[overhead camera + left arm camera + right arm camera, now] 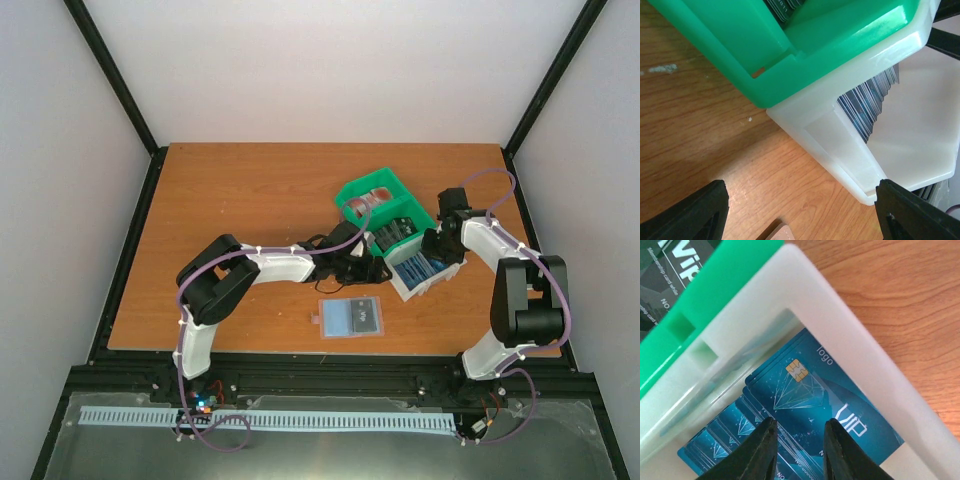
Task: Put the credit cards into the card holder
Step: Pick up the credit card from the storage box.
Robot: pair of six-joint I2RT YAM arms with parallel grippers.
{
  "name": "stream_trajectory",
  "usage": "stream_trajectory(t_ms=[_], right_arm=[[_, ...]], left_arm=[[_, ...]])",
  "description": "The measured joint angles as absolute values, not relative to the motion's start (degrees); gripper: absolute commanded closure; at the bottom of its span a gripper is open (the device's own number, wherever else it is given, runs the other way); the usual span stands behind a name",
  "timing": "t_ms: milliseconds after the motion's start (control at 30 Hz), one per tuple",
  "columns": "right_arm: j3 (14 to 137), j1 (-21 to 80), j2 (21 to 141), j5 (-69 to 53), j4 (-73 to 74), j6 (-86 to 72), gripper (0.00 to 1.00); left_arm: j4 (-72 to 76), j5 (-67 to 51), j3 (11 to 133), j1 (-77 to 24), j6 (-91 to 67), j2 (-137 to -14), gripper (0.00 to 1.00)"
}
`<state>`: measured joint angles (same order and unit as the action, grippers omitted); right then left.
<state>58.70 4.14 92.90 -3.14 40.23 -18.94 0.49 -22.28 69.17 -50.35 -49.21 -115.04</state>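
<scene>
Hanging over the blue credit cards (815,390), the right gripper (799,440) is showing narrow jaws, the left gripper (802,212) wide, empty ones. The cards are looking thin, stiff and slippery; pinching one top edge seems best.

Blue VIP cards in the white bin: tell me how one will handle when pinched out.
The blue VIP cards look like thin, flat plastic: probably stiff and light. Their glossy faces may slip between the right gripper fingers. Fanned tightly in the white bin, neighbours could drag along.
</scene>
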Motion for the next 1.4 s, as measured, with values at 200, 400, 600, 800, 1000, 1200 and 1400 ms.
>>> stream_trajectory(t_ms=[200,400,600,800,1000,1200,1400], right_arm=[[58.7,4.1,91.59,-2.31,40.12,-19.16,0.75],[58.7,4.1,91.61,-3.38,40.01,-17.89,0.64],[58.7,4.16,93.51,-5.17,39.99,-16.27,0.61],[58.7,4.38,95.22,-4.95,39.2,-15.62,0.62],[58.7,4.49,95.53,-3.49,39.0,-15.75,0.68],[58.72,4.54,95.53,-3.46,38.96,-16.08,0.69],[58.83,4.54,95.53,-3.4,39.0,-16.8,0.7]], left_arm=[[0.47,-22.28,69.17,-50.35,-49.21,-115.04,0.18],[0.47,-22.31,69.14,-50.35,-49.21,-115.04,0.18],[0.49,-22.72,69.17,-50.35,-49.21,-115.13,0.18],[0.51,-23.79,70.57,-50.35,-49.32,-116.88,0.16],[0.62,-23.77,73.95,-50.37,-50.48,-119.39,0.15],[-2.07,-20.14,80.12,-51.4,-52.58,-122.83,0.18],[-4.51,-15.59,81.97,-52.62,-54.24,-123.55,0.22]])
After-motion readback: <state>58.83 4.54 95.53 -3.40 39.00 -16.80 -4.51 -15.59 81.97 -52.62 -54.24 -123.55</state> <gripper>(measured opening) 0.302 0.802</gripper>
